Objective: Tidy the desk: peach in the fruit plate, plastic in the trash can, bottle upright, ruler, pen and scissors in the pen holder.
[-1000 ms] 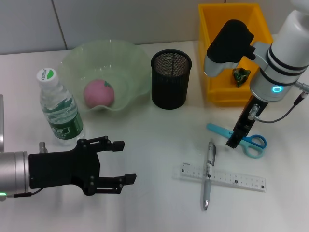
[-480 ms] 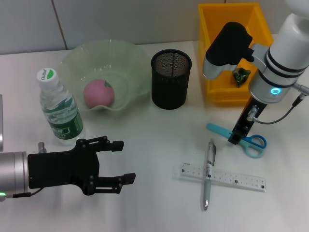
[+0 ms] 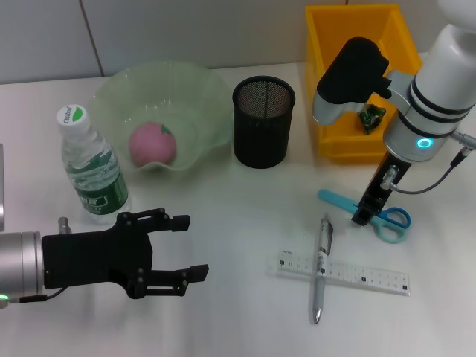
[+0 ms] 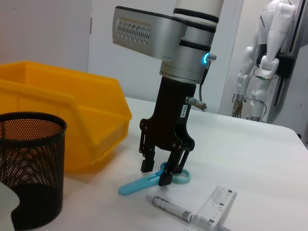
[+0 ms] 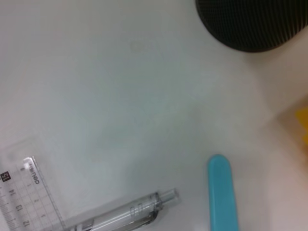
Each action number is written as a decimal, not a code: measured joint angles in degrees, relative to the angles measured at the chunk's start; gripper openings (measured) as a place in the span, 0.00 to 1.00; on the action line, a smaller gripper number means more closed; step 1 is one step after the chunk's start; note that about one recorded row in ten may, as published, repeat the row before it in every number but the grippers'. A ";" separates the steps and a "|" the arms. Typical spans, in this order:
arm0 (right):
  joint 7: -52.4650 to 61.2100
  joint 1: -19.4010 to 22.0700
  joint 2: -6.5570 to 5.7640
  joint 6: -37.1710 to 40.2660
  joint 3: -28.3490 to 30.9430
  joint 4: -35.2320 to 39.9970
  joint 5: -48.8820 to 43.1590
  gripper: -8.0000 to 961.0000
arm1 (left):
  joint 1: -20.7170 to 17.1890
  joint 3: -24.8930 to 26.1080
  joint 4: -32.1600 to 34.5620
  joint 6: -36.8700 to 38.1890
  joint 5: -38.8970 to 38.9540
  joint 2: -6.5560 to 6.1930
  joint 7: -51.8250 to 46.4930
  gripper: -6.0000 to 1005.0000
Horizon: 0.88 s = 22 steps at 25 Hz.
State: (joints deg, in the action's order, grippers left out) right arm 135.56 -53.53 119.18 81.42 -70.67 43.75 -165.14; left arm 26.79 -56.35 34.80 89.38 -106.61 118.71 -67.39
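The pink peach [image 3: 152, 143] lies in the pale green fruit plate [image 3: 212, 93]. Beside the plate the bottle [image 3: 89, 167] stands upright. Green plastic [image 3: 370, 117] sits in the yellow trash can [image 3: 327, 44]. The black mesh pen holder [image 3: 263, 123] holds nothing that I can see. Blue scissors [image 3: 335, 199] [image 4: 144, 182] lie on the table with my right gripper [image 3: 362, 216] [image 4: 156, 172] half open and closing just over their middle, one finger on each side. The pen [image 3: 321, 268] lies across the clear ruler [image 3: 364, 277]. My left gripper [image 3: 175, 249] hovers open in front of the bottle.
The white table [image 3: 223, 312] ends at a grey wall behind the plate and bin. In the right wrist view, the pen [image 5: 125, 214], the ruler's end [image 5: 24, 202], a scissors blade [image 5: 222, 197] and the holder's base [image 5: 250, 24] show.
My right arm has shifted slightly down, its gripper staying over the scissors. The left arm and all the objects are unmoved.
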 joint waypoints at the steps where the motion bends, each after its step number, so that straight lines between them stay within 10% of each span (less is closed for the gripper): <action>1: -0.01 0.00 0.00 0.08 0.00 0.00 0.03 0.46 | 0.00 0.02 0.00 0.00 0.00 -0.03 0.00 0.84; 22: -0.09 -0.04 0.00 0.45 -0.18 0.02 -0.01 0.38 | 0.28 0.16 0.00 0.09 0.00 -0.15 -0.12 0.84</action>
State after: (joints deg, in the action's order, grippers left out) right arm 135.48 -53.56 119.18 81.87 -70.84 43.77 -165.15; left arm 27.07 -56.19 34.80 89.47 -106.61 118.56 -67.50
